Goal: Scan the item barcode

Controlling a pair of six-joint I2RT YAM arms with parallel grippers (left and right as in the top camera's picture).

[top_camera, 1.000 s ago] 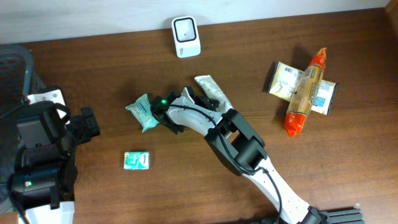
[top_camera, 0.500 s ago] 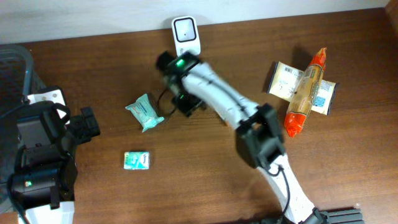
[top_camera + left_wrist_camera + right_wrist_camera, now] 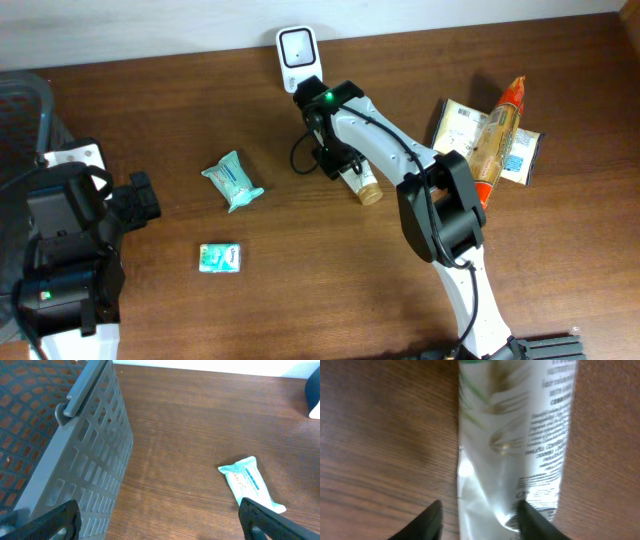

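Where the right gripper [image 3: 476, 519] stands over the crimped end of the tube [image 3: 515, 435], its jaws are partly parted and one finger overlaps the tube; contact cannot be determined. The overhead view shows the tube lying flat on the table [image 3: 560, 260], near the scanner [image 3: 298, 58], cap pointing away from it. The left gripper [image 3: 160, 527] gapes wide, holding nothing, beside a basket [image 3: 75, 460]; a wipes pack [image 3: 250, 482] lies ahead.

right fingers [image 3: 427, 520]: moved off wipes pack [image 3: 232, 180] | now over tube [image 3: 362, 185] by scanner [image 3: 299, 60]
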